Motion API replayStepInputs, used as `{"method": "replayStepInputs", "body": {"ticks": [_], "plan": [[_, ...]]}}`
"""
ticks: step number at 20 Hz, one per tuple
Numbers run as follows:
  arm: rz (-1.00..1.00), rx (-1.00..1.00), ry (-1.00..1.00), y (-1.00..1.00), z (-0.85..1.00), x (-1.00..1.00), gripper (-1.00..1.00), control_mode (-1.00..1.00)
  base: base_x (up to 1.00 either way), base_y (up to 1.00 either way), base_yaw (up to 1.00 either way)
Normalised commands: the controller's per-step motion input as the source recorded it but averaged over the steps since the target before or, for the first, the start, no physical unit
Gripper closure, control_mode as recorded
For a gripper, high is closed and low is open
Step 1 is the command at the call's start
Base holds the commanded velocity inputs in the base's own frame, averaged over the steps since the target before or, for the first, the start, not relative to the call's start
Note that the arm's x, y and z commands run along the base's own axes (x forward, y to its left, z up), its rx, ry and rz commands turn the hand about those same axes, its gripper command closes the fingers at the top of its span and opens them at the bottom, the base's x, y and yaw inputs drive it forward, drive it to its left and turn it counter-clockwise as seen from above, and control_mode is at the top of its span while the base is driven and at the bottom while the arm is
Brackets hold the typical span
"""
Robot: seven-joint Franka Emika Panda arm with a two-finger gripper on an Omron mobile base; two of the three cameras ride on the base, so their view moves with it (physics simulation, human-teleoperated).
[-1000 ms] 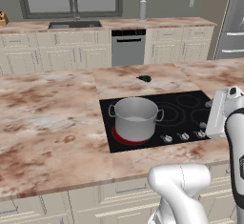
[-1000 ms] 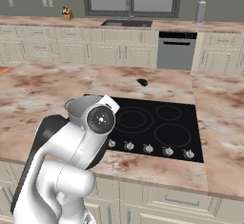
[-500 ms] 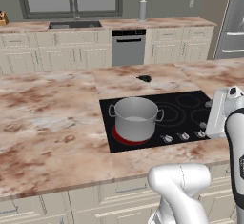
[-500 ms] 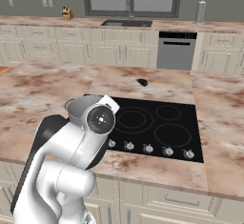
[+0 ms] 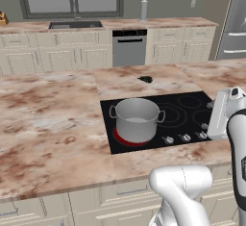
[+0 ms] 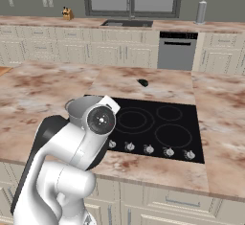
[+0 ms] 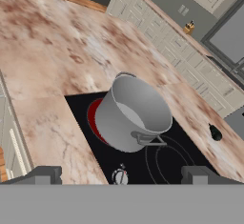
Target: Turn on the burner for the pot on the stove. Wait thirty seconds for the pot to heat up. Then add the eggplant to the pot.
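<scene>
Nothing changed over last second, arm parked, looks like waiting phase. Burner point(image 5: 126, 139) glowing red under pot point(image 5: 137, 119), frame center. Gripper point(image 7: 121, 174) wide open, empty, bottom of hand view. Eggplant point(image 5: 146, 79) on counter just above stove point(image 5: 192, 106), upper center, untouched.

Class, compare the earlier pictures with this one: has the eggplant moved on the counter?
No. The eggplant lies at the same spot on the counter just beyond the stove's far edge, apart from the pot.
</scene>
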Motion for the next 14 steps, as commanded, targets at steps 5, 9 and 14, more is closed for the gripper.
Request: {"method": "replayStepInputs", "body": {"ticks": [5,9,14], "plan": [[0.00,0.00,0.00,0.00,0.00,0.00,-1.00,-1.00,0.00,0.00,0.00],[0.00,0.00,0.00,0.00,0.00,0.00,-1.00,-1.00,0.00,0.00,0.00],[0.00,0.00,0.00,0.00,0.00,0.00,-1.00,-1.00,0.00,0.00,0.00]]}}
